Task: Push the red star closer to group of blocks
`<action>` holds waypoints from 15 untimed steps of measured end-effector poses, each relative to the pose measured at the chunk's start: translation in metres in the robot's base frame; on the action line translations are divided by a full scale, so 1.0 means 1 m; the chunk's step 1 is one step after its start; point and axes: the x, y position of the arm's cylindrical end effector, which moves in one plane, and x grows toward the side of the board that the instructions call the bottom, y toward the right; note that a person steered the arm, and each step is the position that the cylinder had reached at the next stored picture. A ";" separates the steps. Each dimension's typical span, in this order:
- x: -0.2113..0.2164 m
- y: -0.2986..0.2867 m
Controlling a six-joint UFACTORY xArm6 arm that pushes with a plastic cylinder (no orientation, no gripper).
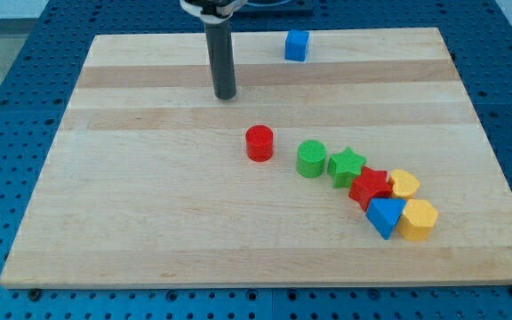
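my tip (pixel 227 95): lower end of the dark rod, resting on the board near the view's top, left of centre; no pincer on this arm, so no open/closed state applies
rod: upright, its upper part cut off at the view's top edge
tip vs blocks: touching none; red cylinder (pixel 260 143) is nearest, below and to the view's right; blue cube (pixel 297 45) is to the right, near the top edge
red star (pixel 369 188): in the cluster at lower right, touching green star (pixel 347 165) and yellow heart (pixel 404 184)
hidden: red star's lower points covered by blue triangular block (pixel 384 217)
cluster: green cylinder (pixel 311 159), green star, red star, yellow heart, blue triangular block, yellow hexagonal block (pixel 418 220), in a chain running down to the right
hard to tell: shape of the lower yellow block, looks hexagonal
containers: none
count: 2 red, 2 green, 2 blue, 2 yellow, 8 blocks
wooden board (pixel 149 213): lies on a blue perforated table (pixel 7 53)
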 end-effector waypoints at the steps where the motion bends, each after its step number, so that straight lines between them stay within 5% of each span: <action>1: 0.028 0.080; 2: 0.065 0.118; 3: 0.071 0.070; 5: 0.111 0.070; 7: 0.101 0.010; 10: 0.134 0.007; 11: 0.088 -0.004; 13: 0.103 -0.020; 15: 0.036 -0.029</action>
